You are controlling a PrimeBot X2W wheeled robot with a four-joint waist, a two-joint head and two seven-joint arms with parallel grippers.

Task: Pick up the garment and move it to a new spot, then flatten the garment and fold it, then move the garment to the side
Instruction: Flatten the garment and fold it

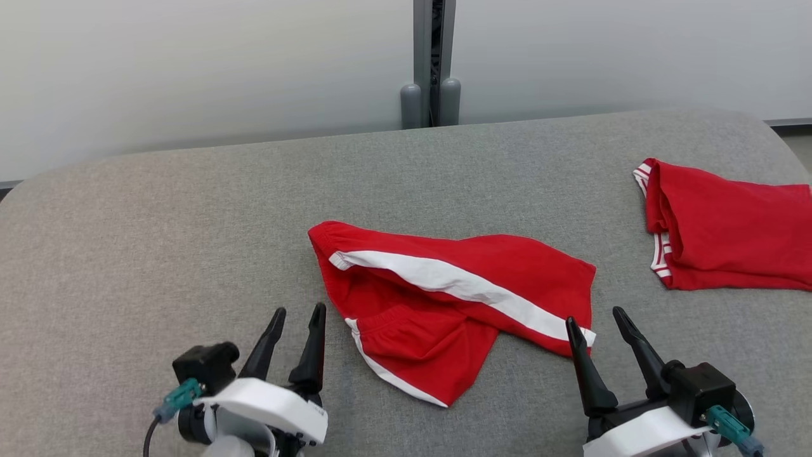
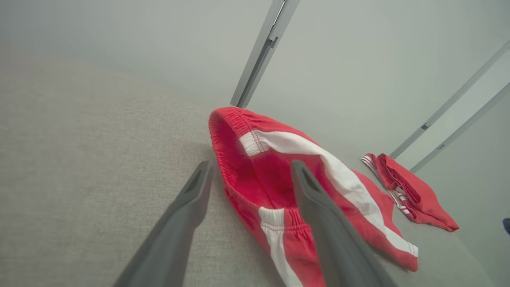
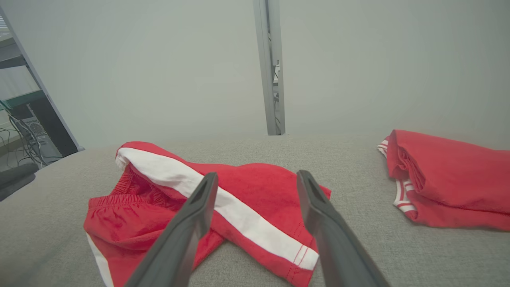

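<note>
Crumpled red white-striped shorts (image 1: 444, 298) are lying mid grey fabric counter (image 1: 158, 222), left gripper (image 1: 299, 310) and right gripper (image 1: 593, 315) hovering just nearside, both spread apart, empty. Guessing pickup's coming: lowering, pinching its edges

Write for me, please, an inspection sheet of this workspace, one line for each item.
Surface: grey fabric-covered table, rounded corners.
Job's things: red shorts with white side stripe, crumpled, mid-table.
Clutter: second red garment, folded, far right of the table.
Hands: left hand and right hand both open, holding nothing, at the shorts' near side.
Cables: dark cable at the left wrist; loose wires by a shelf.
Surroundings: pale wall, grey post behind the table.
</note>
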